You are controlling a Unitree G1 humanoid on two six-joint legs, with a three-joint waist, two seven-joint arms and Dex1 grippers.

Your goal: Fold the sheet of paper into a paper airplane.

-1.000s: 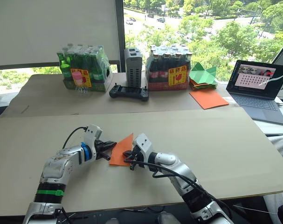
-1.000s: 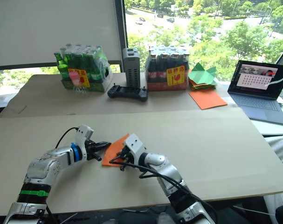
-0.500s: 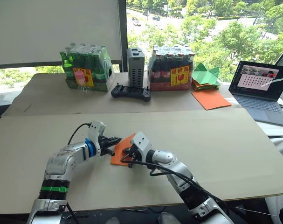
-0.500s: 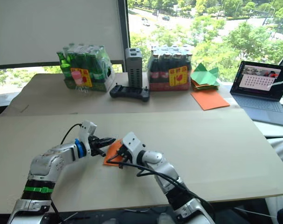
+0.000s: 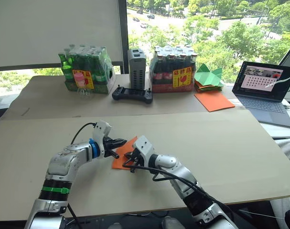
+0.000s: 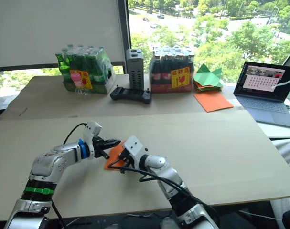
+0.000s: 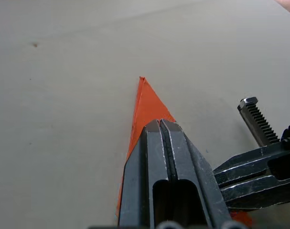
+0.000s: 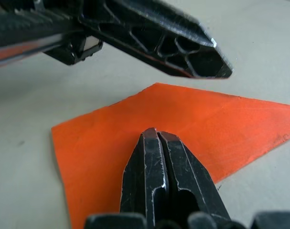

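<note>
The sheet of paper (image 5: 122, 155) is bright orange, folded to a pointed triangle, and lies flat on the tan table. Its tip (image 7: 142, 81) points away from me. My left gripper (image 5: 119, 142) is shut and hovers low over the paper's left edge, its closed fingers (image 7: 158, 125) lying along the fold. From the right, my right gripper (image 5: 128, 161) is shut with its tips (image 8: 156, 134) down on the paper's wide end (image 8: 102, 143). The two grippers sit close together, a few centimetres apart.
Along the back stand two shrink-wrapped packs of bottles (image 5: 85, 69) (image 5: 172, 69), a grey box (image 5: 137, 67) and a black controller (image 5: 132, 94). Green paper shapes (image 5: 208, 76), a larger orange sheet (image 5: 213, 100) and a laptop (image 5: 264, 90) sit at the back right.
My left gripper has shifted forward and right, further over the paper's left edge. The right gripper stays on the paper.
</note>
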